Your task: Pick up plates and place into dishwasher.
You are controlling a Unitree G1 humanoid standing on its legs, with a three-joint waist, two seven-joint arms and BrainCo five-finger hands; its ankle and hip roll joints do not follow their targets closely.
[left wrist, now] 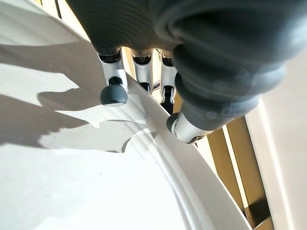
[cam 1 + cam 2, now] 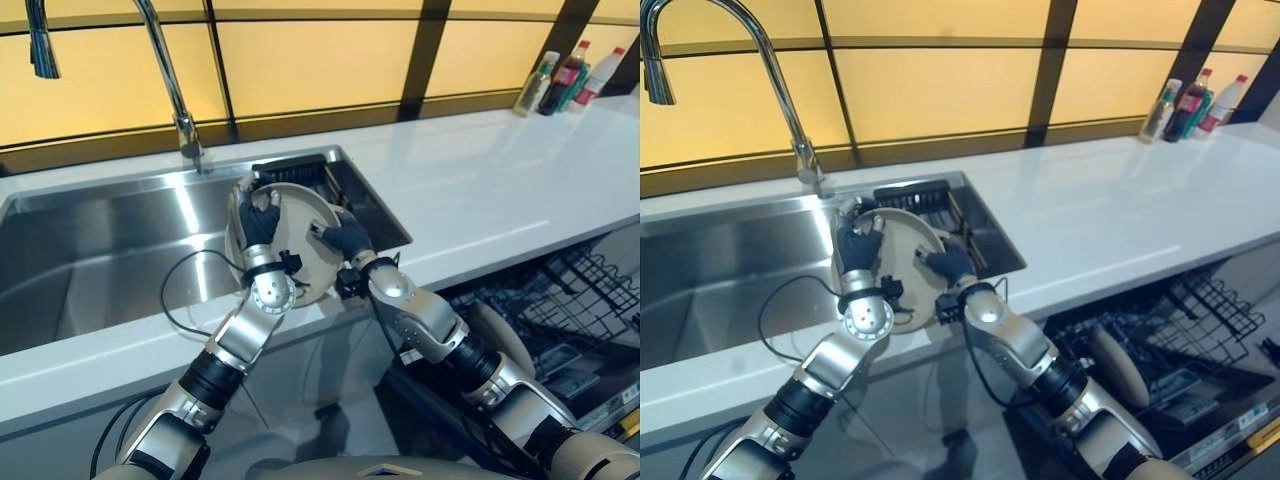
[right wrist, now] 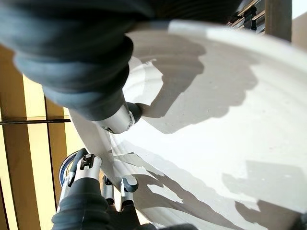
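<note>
I've got the plate (image 2: 300,240) tilted up over the sink (image 2: 110,250), left robot hand (image 2: 258,222) and right robot hand (image 2: 345,236) both pinching its rim; it looks rigid, glossy, breakable, so I'd stay gripping opposite rim edges

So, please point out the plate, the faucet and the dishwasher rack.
plate (image 2: 300,235), left eye view, bare centre.
faucet (image 2: 170,75), left eye view, curved neck.
dishwasher rack (image 2: 1210,310), right eye view, wire frame.
</note>
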